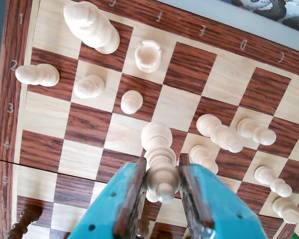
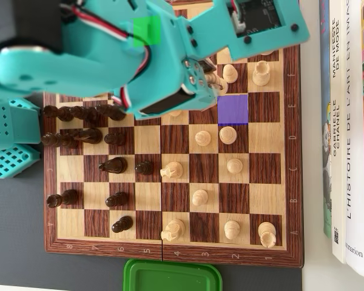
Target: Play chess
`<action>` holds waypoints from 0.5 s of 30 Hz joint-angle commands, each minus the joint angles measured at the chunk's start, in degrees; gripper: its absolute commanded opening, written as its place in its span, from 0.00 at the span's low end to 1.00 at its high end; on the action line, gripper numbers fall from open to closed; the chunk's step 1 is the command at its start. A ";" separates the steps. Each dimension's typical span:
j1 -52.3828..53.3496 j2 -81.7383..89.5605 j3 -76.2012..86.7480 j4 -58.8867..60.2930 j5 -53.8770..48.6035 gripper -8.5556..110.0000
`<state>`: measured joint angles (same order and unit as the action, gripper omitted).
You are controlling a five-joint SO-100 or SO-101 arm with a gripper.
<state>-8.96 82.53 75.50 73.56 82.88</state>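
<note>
Gripper sits closest to my wrist cam, teal jaws narrowed around a tall white piece, one rusty-looking pad on each side of it. Pads look to be touching it, so I read it as gripped; can't tell if its base is on the board or lifted. Piece is over the mid ranks, approx between row labels 4 and 5 at the left edge of wrist view.

Beyond it in wrist view: pawn, rook and a big white piece further up, more white pieces to the right. One dark piece at bottom left.

Overhead view: arm covers the board's top left, gripper itself partly visible at its right end. Purple square sits just right of the arm, w/ no piece on it. Dark pieces cluster left, white ones right. Green lid lies below the board, books on the right.
</note>
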 commanded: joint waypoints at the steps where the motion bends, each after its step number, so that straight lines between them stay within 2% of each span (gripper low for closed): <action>1: -1.14 5.36 1.23 -0.62 0.35 0.10; 15: -8.26 18.81 15.64 -0.70 0.44 0.10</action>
<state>-15.64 97.47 90.35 73.56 82.88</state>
